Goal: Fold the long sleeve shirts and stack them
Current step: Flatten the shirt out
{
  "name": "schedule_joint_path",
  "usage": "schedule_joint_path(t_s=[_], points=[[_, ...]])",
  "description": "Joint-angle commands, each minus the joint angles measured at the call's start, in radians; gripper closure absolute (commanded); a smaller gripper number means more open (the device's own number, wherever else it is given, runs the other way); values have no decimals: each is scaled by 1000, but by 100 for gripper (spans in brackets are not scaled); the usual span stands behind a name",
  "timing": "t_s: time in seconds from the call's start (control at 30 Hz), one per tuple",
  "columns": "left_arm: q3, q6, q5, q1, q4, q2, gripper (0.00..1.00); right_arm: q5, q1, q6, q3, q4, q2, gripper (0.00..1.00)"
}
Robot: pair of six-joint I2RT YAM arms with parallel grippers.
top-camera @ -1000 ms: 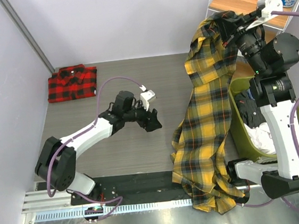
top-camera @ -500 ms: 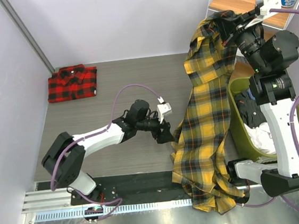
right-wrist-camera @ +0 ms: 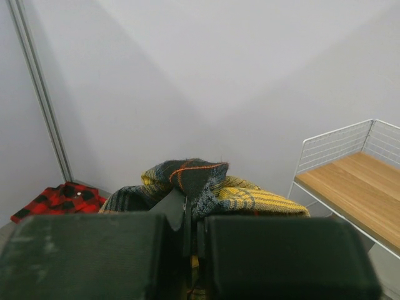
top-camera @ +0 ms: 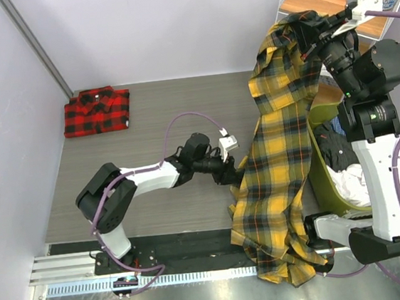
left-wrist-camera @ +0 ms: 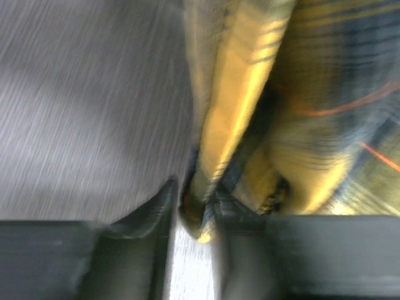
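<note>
Spreading the yellow shirt (top-camera: 279, 156) looks like my current step: it hangs from my right tool (top-camera: 302, 37), clamped on its top, and trails over the surface's (top-camera: 162, 125) near edge. The red shirt (top-camera: 97, 110) lies folded far left. My left tool (top-camera: 236, 178) straddles the side hem, but blur hides whether it grips. Next, I'd pull the shirt flat.

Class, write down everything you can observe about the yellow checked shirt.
The yellow-and-black shirt looks like soft plaid flannel with thin red lines, and it is unfolded and rumpled. It hangs long. Its top is pinched in the shut right end effector, raised high, and its lower end lies bunched over the near edge of the table. One side edge sits between the fingers of the left end effector; whether they clamp it is unclear.
</note>
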Motion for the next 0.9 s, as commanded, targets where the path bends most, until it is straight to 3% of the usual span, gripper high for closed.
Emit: schedule_joint_path(t_s=[0.0,0.03,0.07,0.1,0.2,0.23,0.37,0.6,0.73,0.87], points=[[59,-61,76,46,-14,-96,84,32,5,-40,53,39,-38,99],[71,-50,73,74,-63,-135,97,35,4,-46,49,35,-42,99],[84,-23,47,144,-150,-173,100,38,5,-51,41,32,-56,99],[99,11,4,186,-326,-260,100,51,4,-52,33,29,-64,99],[151,117,-24,394,-526,-377,100,76,5,-55,-12,24,-107,99],[177,160,-34,483,-673,-434,100,82,4,-52,-34,22,-118,99],[384,475,-151,560,-1023,-526,100,107,4,-45,-63,10,-162,99],[470,622,-439,566,-1110,-732,100,147,-1,-49,-10,-77,-217,99],[487,677,-533,566,-1076,-883,100,124,-10,-153,50,-169,-279,99],[455,739,-527,566,-1036,-1031,100,166,-13,-246,65,-243,-349,99]])
